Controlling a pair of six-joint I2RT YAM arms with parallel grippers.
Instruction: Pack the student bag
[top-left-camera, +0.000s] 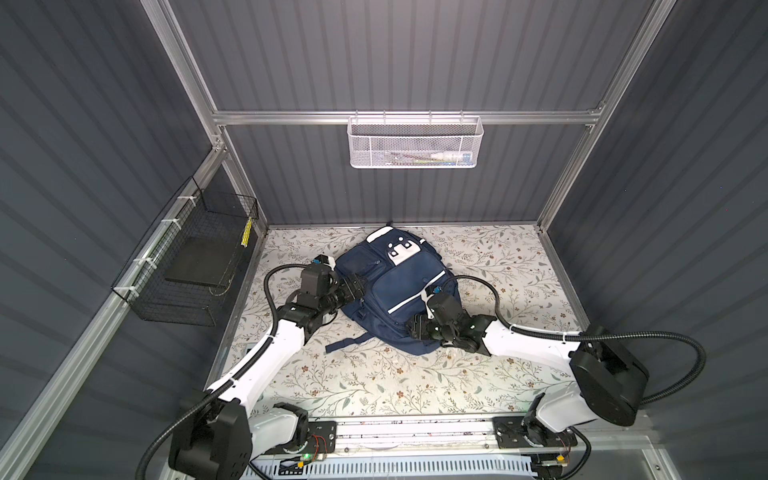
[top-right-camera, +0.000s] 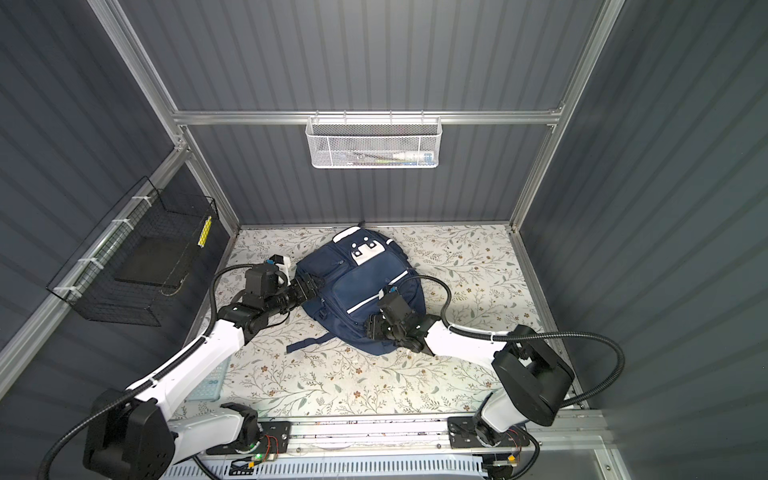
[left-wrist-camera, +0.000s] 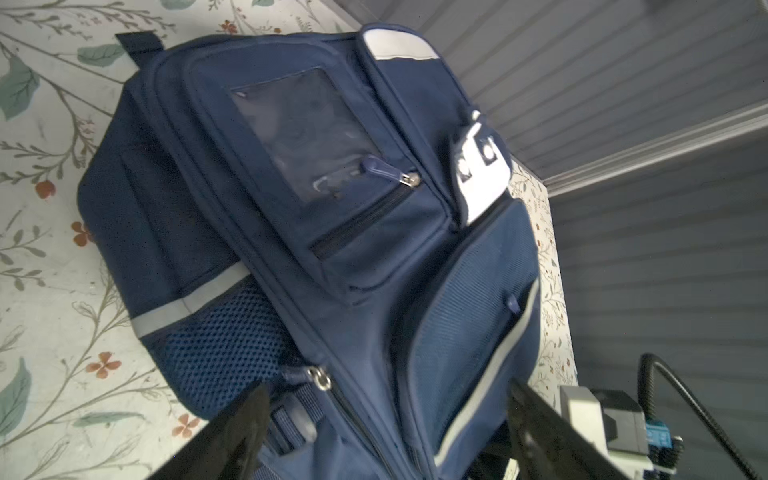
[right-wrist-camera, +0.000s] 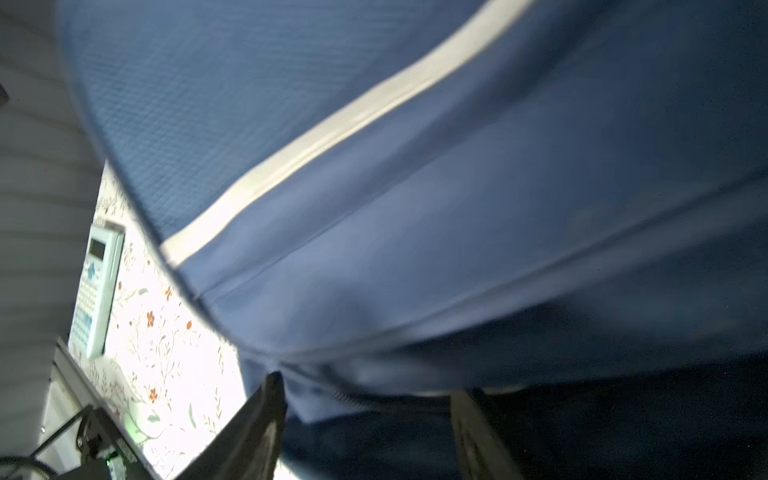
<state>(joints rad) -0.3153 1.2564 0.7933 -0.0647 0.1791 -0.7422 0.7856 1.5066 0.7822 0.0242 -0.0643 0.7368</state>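
Note:
The student bag (top-left-camera: 395, 291) (top-right-camera: 357, 291) is a navy backpack with white patches and a white stripe, lying front up on the floral table in both top views. My left gripper (top-left-camera: 360, 287) (left-wrist-camera: 386, 419) is at the bag's left side. It is open, its fingers (left-wrist-camera: 245, 424) spread wide to either side of a zip seam, with a zip slider (left-wrist-camera: 322, 378) just ahead. My right gripper (top-left-camera: 412, 326) (right-wrist-camera: 368, 411) is at the bag's near right corner. It is open too, and a loose fabric edge of the bag (right-wrist-camera: 374, 208) lies between its fingers (right-wrist-camera: 268, 407).
A white mesh basket (top-left-camera: 415, 141) with pens hangs on the back rail. A black wire basket (top-left-camera: 187, 266) with a dark flat item hangs on the left wall. A light-blue calculator (right-wrist-camera: 97, 291) (top-right-camera: 212, 382) lies at the table's near left edge. A bag strap (top-left-camera: 349, 343) trails toward me.

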